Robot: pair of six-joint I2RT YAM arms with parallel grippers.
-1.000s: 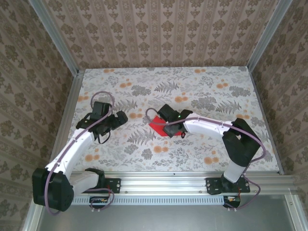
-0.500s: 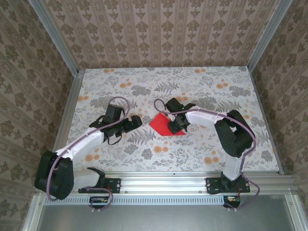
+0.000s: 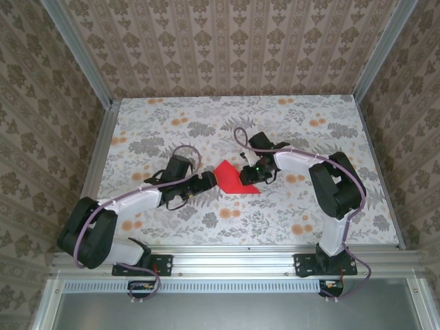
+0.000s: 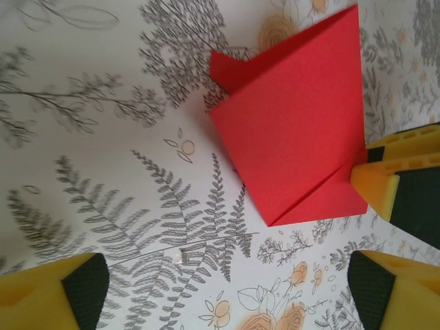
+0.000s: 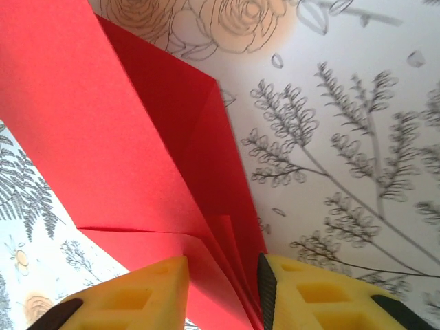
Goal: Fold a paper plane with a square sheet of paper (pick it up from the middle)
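A floral table cover lies flat, pale with grey ferns and leaves and scattered orange blooms. Close up, its print shows a long grey fern frond and a big orange rose. Behind the table cover rises a back wall papered in brown damask stripes; matching side walls stand to its left and right. Two slanting aluminium posts climb from the table cover's far corners. An aluminium rail runs along its near edge, and a plain grey panel lies just in front of that.
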